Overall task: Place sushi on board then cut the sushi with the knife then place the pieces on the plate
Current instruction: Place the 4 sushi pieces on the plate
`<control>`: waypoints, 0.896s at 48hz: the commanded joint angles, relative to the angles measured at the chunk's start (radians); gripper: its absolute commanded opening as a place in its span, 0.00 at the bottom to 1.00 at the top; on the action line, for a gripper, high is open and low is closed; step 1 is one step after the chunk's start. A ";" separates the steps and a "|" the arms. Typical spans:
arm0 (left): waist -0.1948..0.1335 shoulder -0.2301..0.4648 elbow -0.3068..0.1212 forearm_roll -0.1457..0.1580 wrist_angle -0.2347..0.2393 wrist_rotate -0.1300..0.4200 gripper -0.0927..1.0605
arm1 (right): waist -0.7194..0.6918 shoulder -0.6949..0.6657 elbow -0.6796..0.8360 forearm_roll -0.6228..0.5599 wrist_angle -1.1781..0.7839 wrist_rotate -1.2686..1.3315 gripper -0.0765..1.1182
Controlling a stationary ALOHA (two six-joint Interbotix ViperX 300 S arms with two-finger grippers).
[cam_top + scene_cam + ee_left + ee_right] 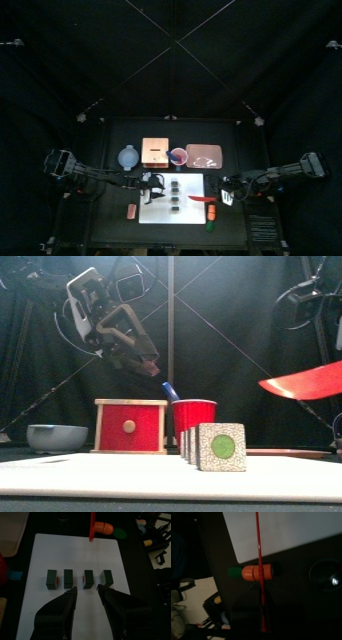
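Left wrist view: 4 cut sushi pieces point(87, 578) on white cutting board point(73, 552), none yet on pink tray point(203, 155); left gripper point(87, 590), jaws apart, above them, right gripper point(260, 612) clamping red knife point(305, 381).

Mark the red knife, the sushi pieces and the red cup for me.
red knife point(305, 381), front view, middle of the blade.
sushi pieces point(87, 578), left wrist view, top of one inner block.
red cup point(194, 412), front view, upper front wall.

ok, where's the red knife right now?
Front view: the red knife is up in the air on the right, held by the right gripper, above the white board and right of the sushi pieces.
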 commanded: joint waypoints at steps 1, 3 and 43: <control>0.009 -0.011 -0.006 0.003 -0.008 0.000 0.75 | -0.003 -0.006 0.017 0.005 0.026 0.012 0.27; 0.014 -0.009 -0.005 0.003 -0.008 0.000 0.75 | -0.005 -0.005 0.023 0.005 0.026 0.012 0.28; 0.048 -0.012 0.038 0.003 -0.023 0.002 0.75 | -0.086 0.000 -0.078 -0.212 0.052 0.017 0.66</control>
